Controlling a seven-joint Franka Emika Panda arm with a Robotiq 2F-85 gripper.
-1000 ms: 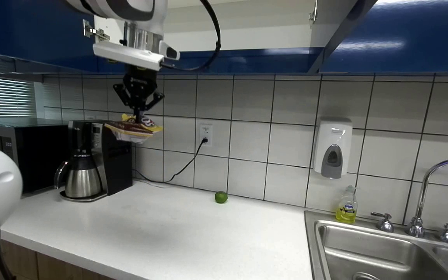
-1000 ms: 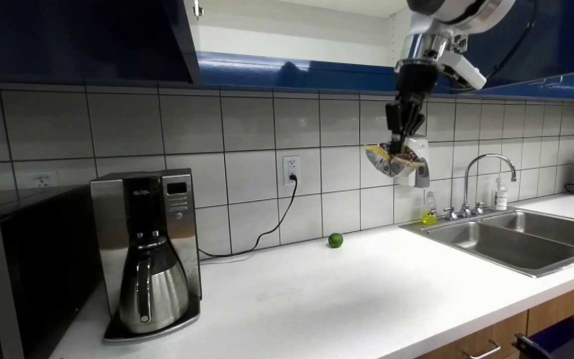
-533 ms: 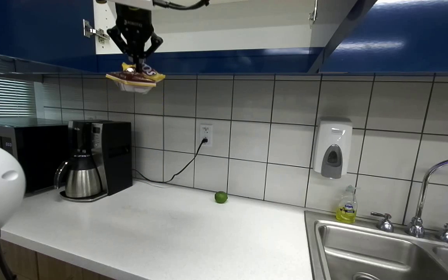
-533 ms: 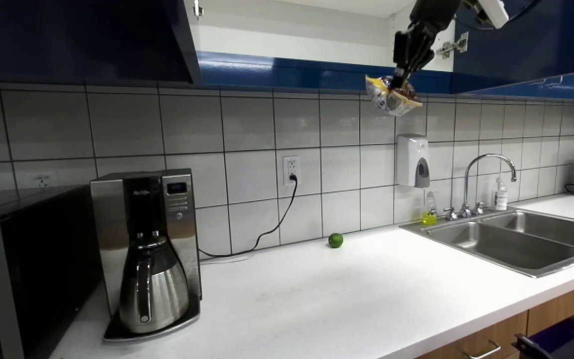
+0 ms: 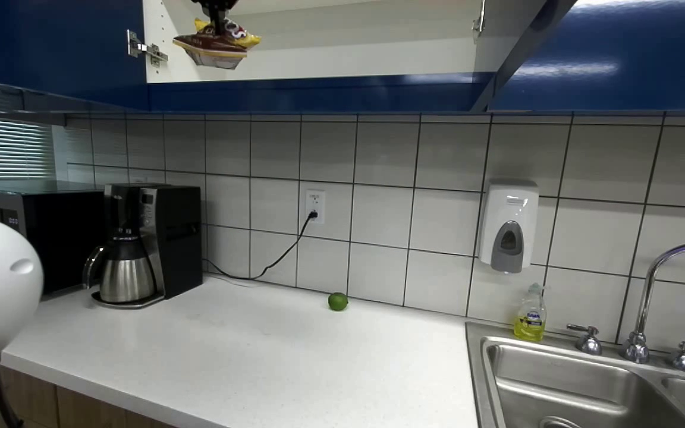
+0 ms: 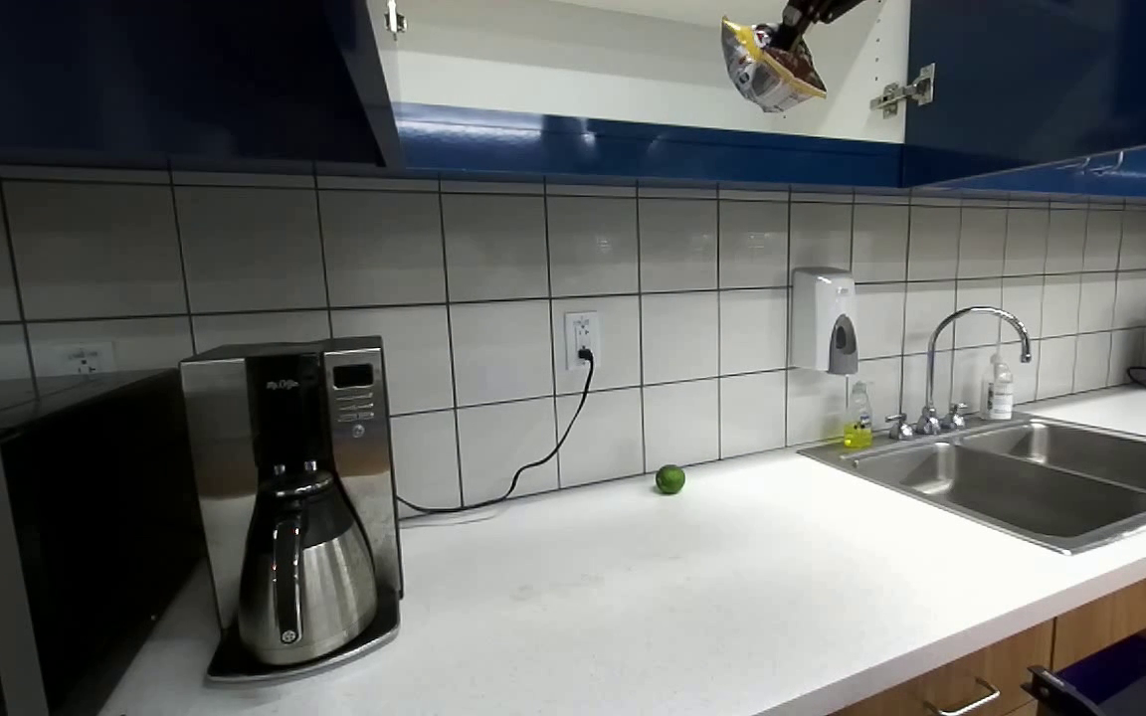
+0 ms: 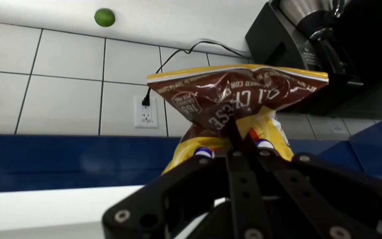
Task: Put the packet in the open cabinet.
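Toward the left end of the open cabinet (image 5: 348, 53) in an exterior view, holds the packet (image 5: 214, 47) higher than half a second ago, up from across the blue lower edge (image 5: 319, 95) to before the white interior (image 5: 414, 56); whether past the opening or short of it, cannot tell. Keeps the gripper (image 5: 218, 25) clamped on a mid-packet fold, letting most of the packet hang beneath. Farther right, has the lime (image 5: 338, 301) below the open cabinet's middle, unmoved.
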